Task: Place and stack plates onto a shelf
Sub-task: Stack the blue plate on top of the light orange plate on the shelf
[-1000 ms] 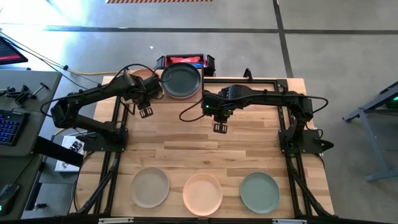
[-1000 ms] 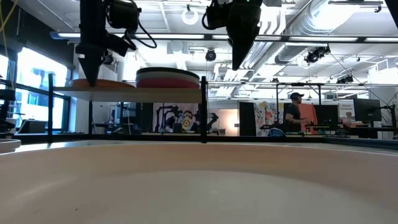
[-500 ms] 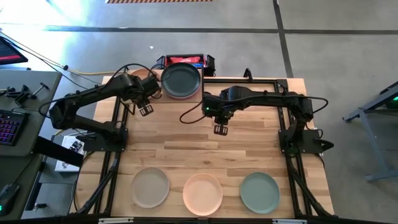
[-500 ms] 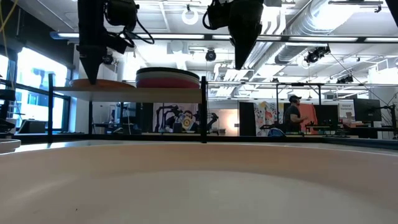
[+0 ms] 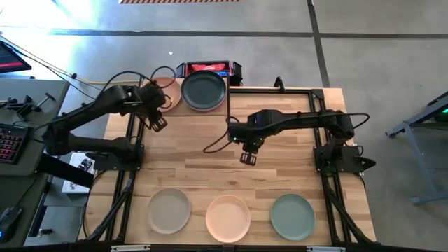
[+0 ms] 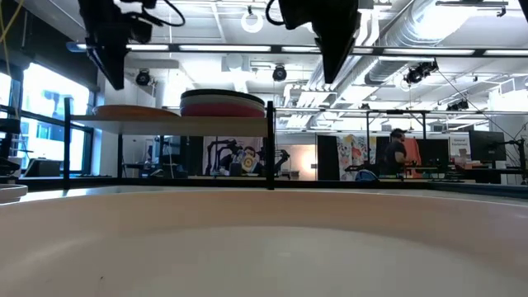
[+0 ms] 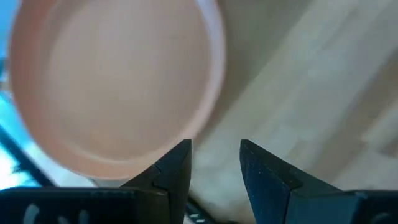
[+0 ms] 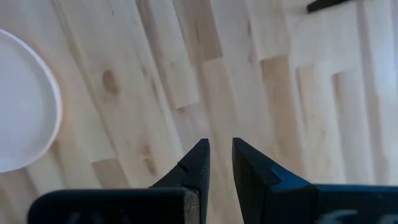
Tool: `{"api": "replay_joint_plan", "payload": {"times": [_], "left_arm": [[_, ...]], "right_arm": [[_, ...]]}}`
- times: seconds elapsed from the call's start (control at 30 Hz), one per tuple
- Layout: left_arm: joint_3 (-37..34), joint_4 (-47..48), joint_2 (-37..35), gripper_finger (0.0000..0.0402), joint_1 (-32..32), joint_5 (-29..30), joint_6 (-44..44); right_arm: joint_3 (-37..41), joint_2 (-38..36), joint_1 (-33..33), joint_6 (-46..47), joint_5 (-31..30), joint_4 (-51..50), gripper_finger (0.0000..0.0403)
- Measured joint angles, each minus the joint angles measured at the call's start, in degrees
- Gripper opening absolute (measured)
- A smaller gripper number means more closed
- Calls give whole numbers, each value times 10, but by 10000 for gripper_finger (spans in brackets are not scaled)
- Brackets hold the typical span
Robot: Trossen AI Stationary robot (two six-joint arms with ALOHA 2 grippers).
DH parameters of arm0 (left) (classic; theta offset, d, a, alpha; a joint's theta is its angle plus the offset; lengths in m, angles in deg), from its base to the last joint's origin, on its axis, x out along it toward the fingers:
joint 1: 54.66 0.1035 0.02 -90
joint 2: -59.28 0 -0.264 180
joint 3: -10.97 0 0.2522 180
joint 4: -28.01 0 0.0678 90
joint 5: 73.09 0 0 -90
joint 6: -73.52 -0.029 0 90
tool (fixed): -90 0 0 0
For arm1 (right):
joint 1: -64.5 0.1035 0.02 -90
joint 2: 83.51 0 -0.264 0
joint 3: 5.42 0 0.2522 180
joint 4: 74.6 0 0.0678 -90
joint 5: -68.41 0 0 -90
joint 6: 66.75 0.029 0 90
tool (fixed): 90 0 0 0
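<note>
A keyboard [image 5: 10, 142] lies beside the table [image 5: 280, 161].

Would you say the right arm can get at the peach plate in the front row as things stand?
Probably yes. The right gripper hangs empty above bare tabletop, and nothing lies between it and the peach plate, which sits apart from the beige-grey plate and green plate.

Shelf [image 5: 183, 105]: light wood board on black legs, carrying a dark grey plate [image 5: 204, 89] on top of a stack with a magenta-pink rim showing under it, plus a peach/salmon plate [image 7: 112, 87] just past the left gripper's [image 7: 214, 163] black fingers. Tabletop [image 5: 210, 154] is pale striped planks with brown knots, black frame; near edge has a beige-grey plate [image 5: 169, 211], a peach plate [image 5: 228, 218] and a muted green plate [image 5: 292, 216]. Red-and-black box [image 5: 208, 68] behind the shelf; right gripper [image 8: 219, 163] black too, with a pale plate rim [image 8: 25, 106] off to one side of its fingers.
</note>
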Motion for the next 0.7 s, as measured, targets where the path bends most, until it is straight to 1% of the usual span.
{"api": "replay_joint_plan", "payload": {"times": [0.1,0.23,0.33,0.47,0.6,0.7], "left_arm": [[0,0,-20,124,0,-67,12],[0,0,-41,124,0,-195,15],[0,0,-51,124,-5,-259,23],[0,-1,-54,124,-32,-295,25],[0,-1,-54,124,-74,-297,25],[0,-1,-54,124,-108,-297,25]], "right_arm": [[0,0,21,47,1,-3,46],[0,0,53,99,15,-3,46],[0,0,81,127,34,-3,46],[0,0,124,161,36,-3,46],[0,0,166,199,23,0,47],[0,0,196,238,19,0,55]]}}
